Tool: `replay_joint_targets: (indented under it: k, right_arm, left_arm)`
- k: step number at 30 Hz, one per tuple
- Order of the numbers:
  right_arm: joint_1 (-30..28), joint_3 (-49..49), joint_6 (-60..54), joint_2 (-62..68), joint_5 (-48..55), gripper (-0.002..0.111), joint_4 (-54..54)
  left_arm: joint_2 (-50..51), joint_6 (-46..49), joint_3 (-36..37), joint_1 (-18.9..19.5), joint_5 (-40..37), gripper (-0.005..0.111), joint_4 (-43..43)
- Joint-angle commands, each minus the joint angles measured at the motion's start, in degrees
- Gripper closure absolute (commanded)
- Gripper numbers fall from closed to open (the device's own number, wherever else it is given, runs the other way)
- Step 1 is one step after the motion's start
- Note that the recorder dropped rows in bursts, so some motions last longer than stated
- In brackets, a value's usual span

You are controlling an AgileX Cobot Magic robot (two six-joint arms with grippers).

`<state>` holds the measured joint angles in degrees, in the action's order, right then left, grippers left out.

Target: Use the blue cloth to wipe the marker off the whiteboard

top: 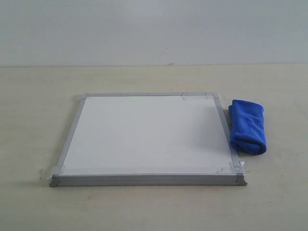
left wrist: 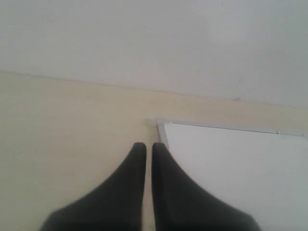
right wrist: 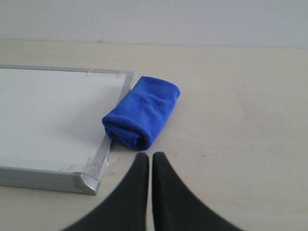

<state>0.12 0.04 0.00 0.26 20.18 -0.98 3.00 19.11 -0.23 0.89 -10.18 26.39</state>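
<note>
Whiteboard [top: 149, 134], flat, rectangular, white, with a slim grey aluminium frame: you find it lying flat at the middle of the pale beige counter [top: 144, 207], with clear tape [top: 226, 168] at its corners. Its face reads plain white in every view.

Cloth [top: 248, 126], royal-blue fuzzy microfibre, folded to a thick roll: it lies on the counter snug against the board's right frame edge, its length running along that edge.

Your left jaws: black tapered fingers [left wrist: 130, 192] clenched to a thin slit and holding nothing, over bare counter just beside a board corner.

Your right jaws: black fingers [right wrist: 130, 197] likewise clenched and unloaded, near the cloth's end and the board's taped corner, touching neither.
</note>
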Motion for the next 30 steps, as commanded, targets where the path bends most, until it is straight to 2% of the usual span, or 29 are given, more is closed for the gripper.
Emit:
replay_joint_targets:
  k: [1,8,12,14,20,30]
  right_arm:
    - [-0.12,-0.04,0.0,-0.26,-0.4,0.108,0.09]
    - [-0.12,-0.04,0.0,-0.26,-0.4,0.108,0.09]
    - [-0.12,-0.04,0.0,-0.26,-0.4,0.108,0.09]
    - [-0.12,-0.04,0.0,-0.26,-0.4,0.108,0.09]
    - [-0.12,-0.04,0.0,-0.26,-0.4,0.108,0.09]
    - [-0.12,-0.04,0.0,-0.26,-0.4,0.108,0.09]
  left_arm:
    - [-3.0,-3.86,0.23,0.17,-1.55,0.102,-3.47]
    - [-3.0,-11.83,0.23,0.17,-4.52,0.102,-5.95]
    - [-3.0,-22.73,0.23,0.17,-6.63,0.102,-10.68]
    - [-3.0,-25.23,0.23,0.17,-6.6,0.102,-12.18]
    - [-3.0,-16.79,0.23,0.17,-6.39,0.102,-15.75]
    - [-3.0,-16.47,0.23,0.17,-6.39,0.102,-16.02]
